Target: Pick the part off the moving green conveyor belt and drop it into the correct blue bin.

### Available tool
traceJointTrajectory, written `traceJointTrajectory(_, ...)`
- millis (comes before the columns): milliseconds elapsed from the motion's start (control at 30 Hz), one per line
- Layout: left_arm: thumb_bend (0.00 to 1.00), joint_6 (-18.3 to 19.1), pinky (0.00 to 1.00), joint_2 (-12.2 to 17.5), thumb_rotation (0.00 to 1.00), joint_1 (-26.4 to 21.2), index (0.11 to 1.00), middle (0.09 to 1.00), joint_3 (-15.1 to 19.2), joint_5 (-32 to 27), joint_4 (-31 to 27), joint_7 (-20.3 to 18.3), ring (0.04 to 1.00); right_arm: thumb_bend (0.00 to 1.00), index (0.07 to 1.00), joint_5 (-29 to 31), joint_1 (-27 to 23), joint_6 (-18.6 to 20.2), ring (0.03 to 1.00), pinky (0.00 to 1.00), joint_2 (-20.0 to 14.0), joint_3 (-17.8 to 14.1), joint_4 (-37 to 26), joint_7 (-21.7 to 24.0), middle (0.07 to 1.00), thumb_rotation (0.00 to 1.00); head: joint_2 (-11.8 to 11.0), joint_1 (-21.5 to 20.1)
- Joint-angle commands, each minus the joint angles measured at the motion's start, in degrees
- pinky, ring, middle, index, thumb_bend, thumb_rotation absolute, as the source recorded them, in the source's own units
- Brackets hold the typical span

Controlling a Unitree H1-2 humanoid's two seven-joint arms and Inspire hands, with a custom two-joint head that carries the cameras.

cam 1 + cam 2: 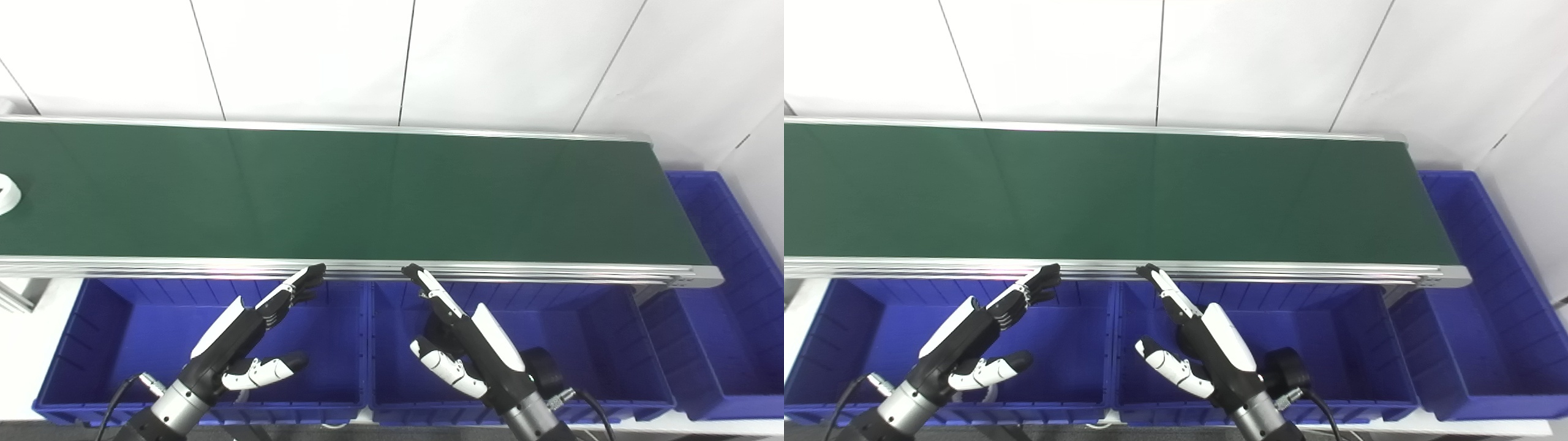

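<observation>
Progress stands at the outset — no pick has been made: the white part (7, 195) lies on the green conveyor belt (367, 196) at the far left edge of the left eye view (cut off by the frame, and outside the right eye view altogether), well apart from both hands. Left hand (254, 327) and right hand (456, 334) hover empty over the blue bins (343, 343) just below the belt's near rail, fingers spread and thumbs apart. Remaining, in my judgement — the grasp, the carry, the drop into the correct bin; a dark object (542, 367) sits in the middle bin, its identity unclear.
</observation>
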Motion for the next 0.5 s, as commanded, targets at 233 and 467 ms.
traceJointTrajectory(233, 0.48, -2.19, 0.92, 0.1, 0.66, -0.67, 0.963, 0.979, 0.01, 0.13, -1.29, 0.73, 0.962, 0.39, 0.977, 0.14, -0.04, -0.03, 0.97, 0.91, 0.0, -0.31, -1.83, -0.2, 0.999, 0.97, 0.02, -0.03)
traceJointTrajectory(467, 0.47, -2.19, 0.91, 0.08, 0.64, -0.91, 0.96, 0.977, 0.02, -0.21, -1.07, 0.62, 0.961, 0.4, 0.975, 0.4, -0.4, -0.44, 0.968, 0.91, 0.02, -0.47, -1.56, -0.27, 0.996, 0.98, -0.09, -0.09)
